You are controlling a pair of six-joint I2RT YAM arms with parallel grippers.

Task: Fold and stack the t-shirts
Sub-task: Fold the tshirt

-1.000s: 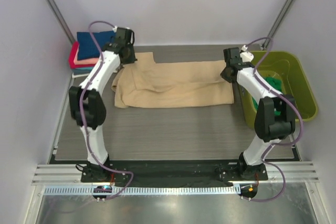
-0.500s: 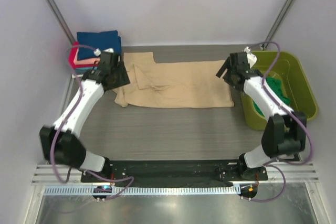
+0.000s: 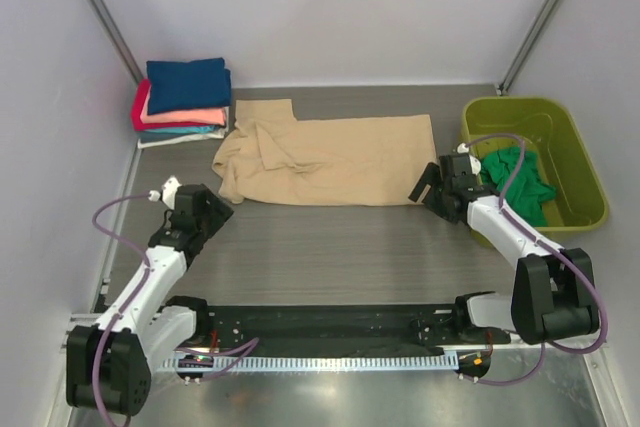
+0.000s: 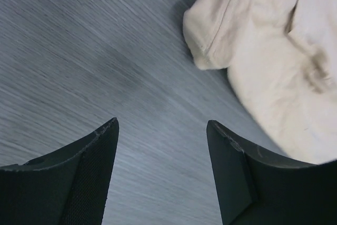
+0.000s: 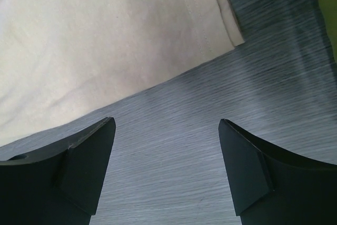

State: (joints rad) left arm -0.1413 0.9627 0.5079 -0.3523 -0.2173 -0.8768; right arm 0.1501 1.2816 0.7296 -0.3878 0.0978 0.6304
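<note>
A tan beige t-shirt lies folded lengthwise across the back of the table, its left end bunched. Its bunched sleeve end fills the upper right of the left wrist view, and its right hem corner fills the upper left of the right wrist view. A stack of folded t-shirts, navy on top, then coral, teal and red, sits at the back left. An emerald green t-shirt lies crumpled in the lime-green tub. My left gripper is open over bare table, near and left of the tan shirt. My right gripper is open just near the shirt's right corner.
The tub stands at the right edge, close behind my right forearm. Grey walls with two slanted metal poles close in the back and sides. A black base rail runs along the near edge.
Both grippers let go of the tan shirt's back edge, opened, and drew back toward the near side. The shirt now lies flat, folded over.
</note>
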